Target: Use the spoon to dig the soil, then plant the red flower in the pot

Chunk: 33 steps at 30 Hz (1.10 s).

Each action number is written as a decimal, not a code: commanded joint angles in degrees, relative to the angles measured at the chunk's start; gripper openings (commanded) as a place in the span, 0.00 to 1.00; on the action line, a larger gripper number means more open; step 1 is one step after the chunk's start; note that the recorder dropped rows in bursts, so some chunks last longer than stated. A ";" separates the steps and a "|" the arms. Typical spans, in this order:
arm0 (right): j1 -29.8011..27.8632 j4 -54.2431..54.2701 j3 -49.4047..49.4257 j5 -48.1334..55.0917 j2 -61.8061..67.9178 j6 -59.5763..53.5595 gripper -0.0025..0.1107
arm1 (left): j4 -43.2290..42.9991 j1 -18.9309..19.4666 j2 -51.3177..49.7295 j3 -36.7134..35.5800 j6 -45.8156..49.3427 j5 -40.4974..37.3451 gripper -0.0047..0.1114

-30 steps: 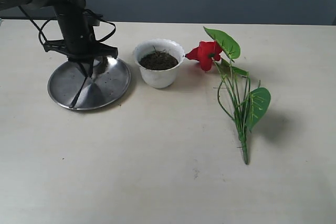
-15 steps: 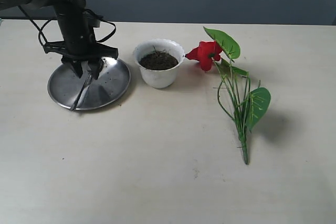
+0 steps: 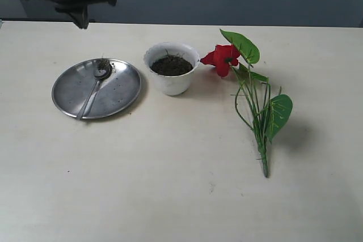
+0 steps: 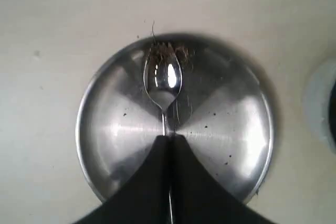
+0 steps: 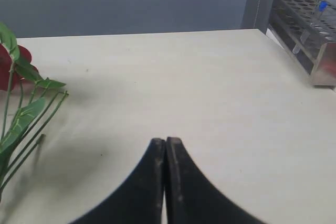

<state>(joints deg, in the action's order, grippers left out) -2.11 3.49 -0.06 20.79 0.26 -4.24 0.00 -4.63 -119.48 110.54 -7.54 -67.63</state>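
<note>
The spoon [image 3: 92,92] lies loose on the round steel plate [image 3: 122,92], its bowl [image 4: 164,80] beside a small clump of soil [image 4: 168,52]. More dark soil [image 3: 171,65] fills the white pot [image 3: 171,83] just right of the plate. The red flower [image 3: 224,59] lies on the table right of the pot, its green stems running toward the front. My left gripper [image 3: 79,21] hangs high above the plate's far edge, shut and empty [image 4: 169,139]. My right gripper [image 5: 166,141] is shut and empty over bare table, with the flower [image 5: 23,59] off to one side.
The pot's rim [image 4: 320,106] shows at the edge of the left wrist view. A rack of tubes [image 5: 310,30] stands at a far table corner in the right wrist view. A dark wall runs behind the table.
My left gripper let go of the spoon, rose well above the plate and shut again. The spoon now rests flat on the plate.
</note>
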 commanded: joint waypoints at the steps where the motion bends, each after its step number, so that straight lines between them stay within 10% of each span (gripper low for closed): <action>1: 0.13 -0.04 0.06 -0.14 -0.26 -0.07 0.02 | -2.89 -0.10 6.38 -1.43 -2.72 3.15 0.04; 14: 0.13 -0.04 0.06 -0.14 -0.26 -0.07 0.02 | -10.33 -0.73 33.54 -22.45 -10.34 19.96 0.04; 33: 0.13 -0.04 0.06 -0.14 -0.26 -0.07 0.02 | -14.46 -1.25 49.76 -23.48 -6.82 17.11 0.04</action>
<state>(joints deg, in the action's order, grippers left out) -2.11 3.49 -0.06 20.79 0.26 -4.24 -12.65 -5.60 -70.17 87.36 -14.29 -50.57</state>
